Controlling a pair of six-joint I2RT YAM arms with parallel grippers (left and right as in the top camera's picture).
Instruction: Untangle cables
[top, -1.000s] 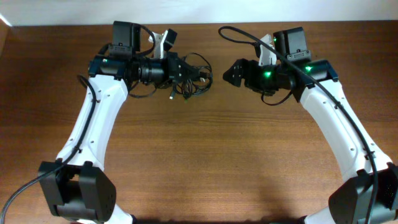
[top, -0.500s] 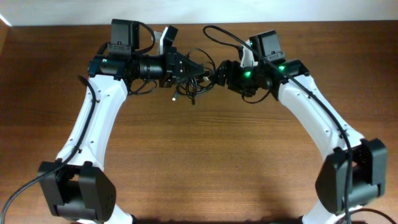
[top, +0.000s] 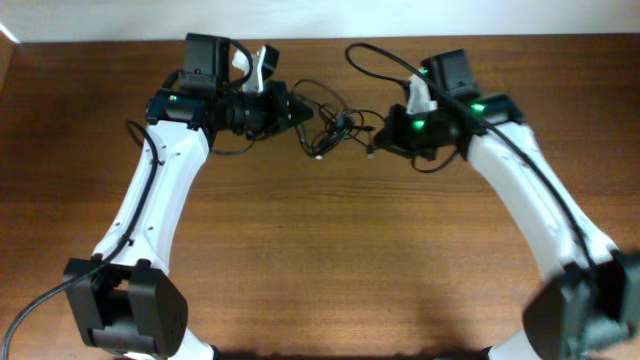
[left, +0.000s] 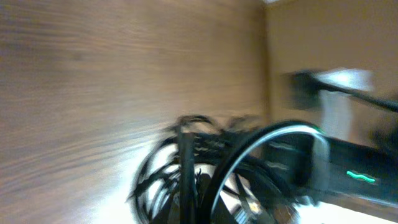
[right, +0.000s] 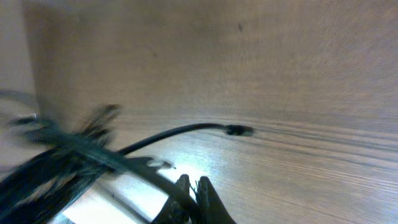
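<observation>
The overhead view is evenly and softly lit from above and mostly sharp. The wooden table (top: 330, 250) shows only faint, diffuse shadows under the arms, and the pale strip along the top edge is overexposed. Small green lights (top: 418, 124) glow on the right arm. The lower right arm (top: 585, 300) is smeared near the frame's corner. The left wrist view is heavily blurred. Its wood grain is streaked, the cables (left: 186, 168) have no clean edges, and a white glare sits at the lower left. The right wrist view is dim at the upper left, with a bright reflection on the wood near the bottom. Its tangle is blurred, but the cable plug (right: 239, 130) is fairly crisp.
</observation>
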